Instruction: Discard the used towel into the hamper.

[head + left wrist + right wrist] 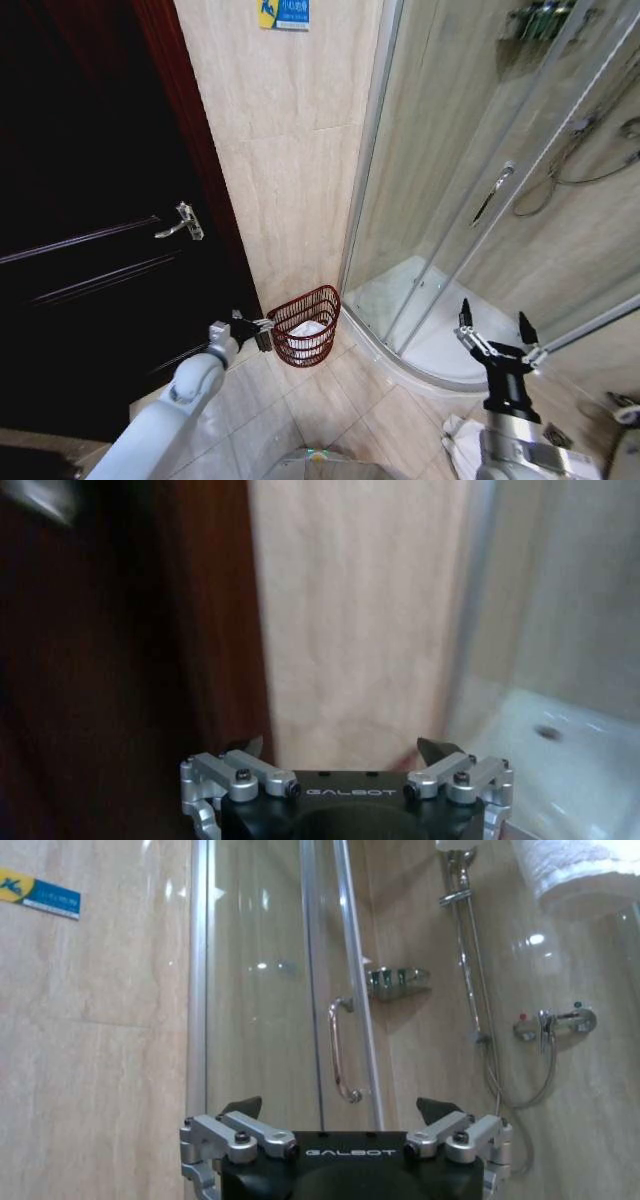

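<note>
Head view: one hamper (305, 326) stands on the floor tiles (330, 410) against the beige wall (290, 150), between the dark door (90, 230) and the shower enclosure (480, 200). One white towel (306, 330) lies inside it. Left gripper (262, 331), released, is just beside the hamper's rim. Right gripper (494, 328) is spread wide, empty, well apart.

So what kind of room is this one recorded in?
A bathroom, most likely in a home or hotel. A curved glass shower enclosure stands on a white tray, a shower hose and mixer tap hang on the tiled wall, and a red woven hamper with white cloth inside sits beside a dark wooden door.
</note>
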### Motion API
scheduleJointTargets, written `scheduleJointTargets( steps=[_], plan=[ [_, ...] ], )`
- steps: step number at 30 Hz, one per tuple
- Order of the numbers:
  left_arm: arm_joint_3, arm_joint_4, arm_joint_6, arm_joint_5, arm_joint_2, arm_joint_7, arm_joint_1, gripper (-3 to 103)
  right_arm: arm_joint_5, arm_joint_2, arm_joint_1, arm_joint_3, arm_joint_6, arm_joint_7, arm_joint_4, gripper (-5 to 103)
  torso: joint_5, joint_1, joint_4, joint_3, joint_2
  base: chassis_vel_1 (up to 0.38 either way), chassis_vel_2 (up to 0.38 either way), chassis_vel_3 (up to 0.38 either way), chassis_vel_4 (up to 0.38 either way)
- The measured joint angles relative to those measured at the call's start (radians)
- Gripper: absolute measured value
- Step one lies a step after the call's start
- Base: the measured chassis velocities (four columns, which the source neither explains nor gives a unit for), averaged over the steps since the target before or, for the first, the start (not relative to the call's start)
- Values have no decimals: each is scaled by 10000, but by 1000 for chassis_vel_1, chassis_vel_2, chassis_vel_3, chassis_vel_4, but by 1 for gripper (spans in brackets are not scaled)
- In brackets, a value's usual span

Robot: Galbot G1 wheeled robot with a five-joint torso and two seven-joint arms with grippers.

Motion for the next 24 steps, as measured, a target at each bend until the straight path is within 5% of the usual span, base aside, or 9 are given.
scheduleJointTargets(
  steps=[6,12,19,24],
  plan=[
    [-1656,-1577,81,1048,-1486,450,1545,100,135,-217,247,86,-238,117,61,100,6,0,5,0,0,0,0,0,0],
    [-2272,-2844,59,1237,-2485,560,2506,100,220,-244,282,59,-271,120,145,100,5,0,0,0,1,0,0,0,0],
    [-1705,-3943,114,1327,-3949,484,3193,100,558,-280,366,252,-270,124,195,100,7,1,0,1,0,0,0,0,0],
    [-1139,-4413,203,1295,-4209,395,3457,100,585,-311,380,200,-306,107,306,100,6,1,0,1,0,0,0,0,0]
  ],
)
